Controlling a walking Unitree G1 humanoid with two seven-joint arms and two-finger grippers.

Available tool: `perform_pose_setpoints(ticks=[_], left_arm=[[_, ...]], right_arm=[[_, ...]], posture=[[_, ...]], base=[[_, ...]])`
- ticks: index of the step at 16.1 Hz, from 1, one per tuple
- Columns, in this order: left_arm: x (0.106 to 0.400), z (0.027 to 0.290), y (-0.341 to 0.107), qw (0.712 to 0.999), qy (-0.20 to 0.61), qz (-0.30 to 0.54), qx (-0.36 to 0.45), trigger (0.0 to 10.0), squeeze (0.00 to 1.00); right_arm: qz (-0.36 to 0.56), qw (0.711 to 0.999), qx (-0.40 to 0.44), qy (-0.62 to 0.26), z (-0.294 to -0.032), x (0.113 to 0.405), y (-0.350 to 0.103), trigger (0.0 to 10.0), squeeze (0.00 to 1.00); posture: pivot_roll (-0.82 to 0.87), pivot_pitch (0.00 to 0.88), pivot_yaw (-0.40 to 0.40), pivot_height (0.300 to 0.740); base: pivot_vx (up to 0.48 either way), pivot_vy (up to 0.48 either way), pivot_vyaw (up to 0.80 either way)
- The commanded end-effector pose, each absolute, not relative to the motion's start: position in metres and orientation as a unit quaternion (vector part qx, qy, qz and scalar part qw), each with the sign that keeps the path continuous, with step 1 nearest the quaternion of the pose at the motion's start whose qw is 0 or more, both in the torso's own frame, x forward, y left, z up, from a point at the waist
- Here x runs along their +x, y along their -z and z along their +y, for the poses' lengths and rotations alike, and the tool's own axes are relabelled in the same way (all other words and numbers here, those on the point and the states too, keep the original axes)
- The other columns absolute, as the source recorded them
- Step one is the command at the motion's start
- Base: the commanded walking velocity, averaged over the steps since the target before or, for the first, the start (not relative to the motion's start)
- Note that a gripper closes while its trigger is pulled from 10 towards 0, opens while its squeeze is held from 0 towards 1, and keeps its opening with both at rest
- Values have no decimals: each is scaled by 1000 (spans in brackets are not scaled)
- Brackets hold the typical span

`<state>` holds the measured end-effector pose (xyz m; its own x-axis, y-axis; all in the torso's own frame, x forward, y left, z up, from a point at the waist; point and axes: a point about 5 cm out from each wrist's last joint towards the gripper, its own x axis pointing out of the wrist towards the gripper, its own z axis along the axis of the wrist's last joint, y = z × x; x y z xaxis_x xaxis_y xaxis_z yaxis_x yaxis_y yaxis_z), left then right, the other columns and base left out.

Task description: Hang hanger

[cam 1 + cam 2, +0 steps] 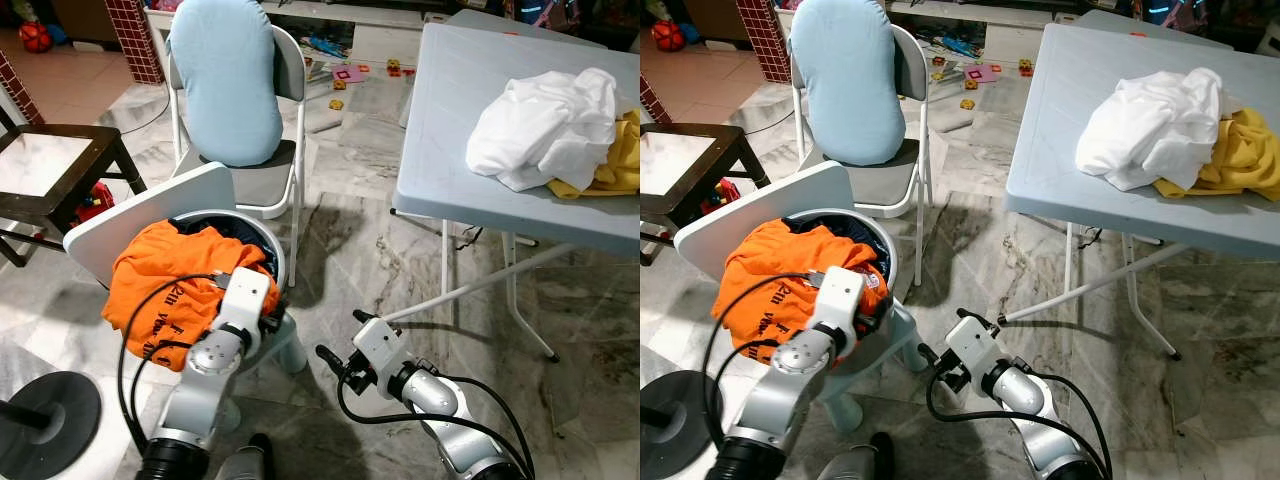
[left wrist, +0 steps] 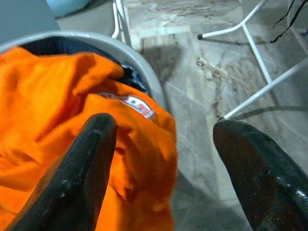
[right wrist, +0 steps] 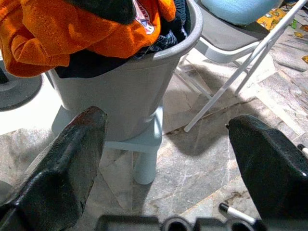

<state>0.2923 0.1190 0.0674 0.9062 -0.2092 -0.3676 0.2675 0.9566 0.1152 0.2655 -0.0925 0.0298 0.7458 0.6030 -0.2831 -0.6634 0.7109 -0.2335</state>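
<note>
You have a grey bin [image 3: 125, 91] in front of you, standing on a small chair [image 3: 139, 149]. It is stuffed with an orange shirt [image 1: 165, 285] that spills over the rim, and there is dark cloth [image 3: 159, 41] under it. The chair's white backrest stands at the back of the bin.

Your left tool [image 2: 163, 159] is right over the orange shirt, near the bin's rim. Its 2 fingers are spread wide and hold nothing. Your right tool [image 1: 335, 365] is low, beside the bin and chair, over the floor [image 1: 400, 260]. Its fingers are wide open too and hold nothing.

I can't spot a hanger anywhere.

On your right, a grey counter [image 1: 470, 100] holds a white cloth [image 1: 545, 125] lying on a yellow cloth [image 1: 620, 150]. Behind the bin is a folding chair [image 1: 280, 170] with a blue cushion [image 1: 225, 80]. There is open floor between the bin and the counter's legs. A dark side table [image 1: 55, 170] is on your left.
</note>
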Motion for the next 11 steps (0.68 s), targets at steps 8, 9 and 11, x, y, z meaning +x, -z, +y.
perform_pose_setpoints(ticks=[8, 9, 11], left_arm=[[291, 126, -61, 974, 72, 205, 60, 10000, 0], [291, 127, -61, 974, 68, 208, 59, 10000, 0], [292, 129, -57, 973, 68, 216, 55, 10000, 0]], right_arm=[[96, 920, -165, -343, -95, 263, -29, 10000, 0], [97, 920, -164, -343, -94, 263, -29, 10000, 0], [97, 919, -164, -344, -94, 262, -28, 10000, 0]], posture=[[16, 150, -30, 740], [16, 150, -30, 740], [16, 153, -29, 740]], base=[[0, 0, 0], [0, 0, 0], [0, 0, 0]])
